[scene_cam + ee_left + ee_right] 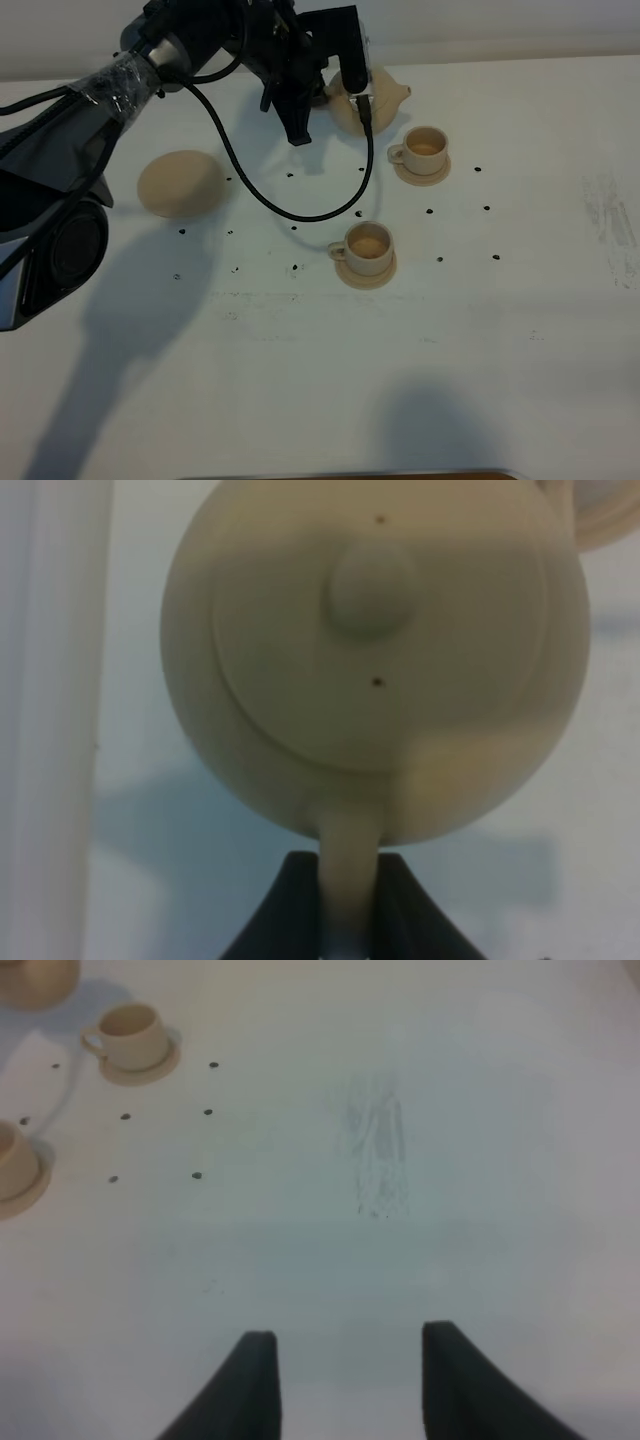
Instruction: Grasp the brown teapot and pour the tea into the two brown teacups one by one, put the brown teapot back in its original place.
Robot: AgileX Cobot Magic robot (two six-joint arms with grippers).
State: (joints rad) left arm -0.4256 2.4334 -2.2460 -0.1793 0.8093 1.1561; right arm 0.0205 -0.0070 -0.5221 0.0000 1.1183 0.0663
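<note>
Claw on the left arm [347,862] is clenched on the loop handle of the teapot [385,105] — its fingers [290,910] pinch the handle from either side, and the lid knob faces the wrist camera. Teapot is near the desk's [500,350] far edge, about mid-width. Its spout points toward the right edge, at the far cup [427,146] just beside it. Resting on the surface or hanging just off it — can't tell.

Far cup stands on its small saucer [420,179], handle toward the left edge. Near cup [370,243] stands on its own saucer [365,281] closer to the desk's middle, apart from the teapot, handle also left. Both cups look darker tan inside; liquid or shade, can't tell.

Big saucer [181,183] lies toward the left edge, well apart from the teapot. Black cable [290,205] from the left arm loops over the desk between big saucer and cups.

Right claw [348,1335] is released, fingers spread, over the desk by a grey scuff [378,1160] toward the right edge.
</note>
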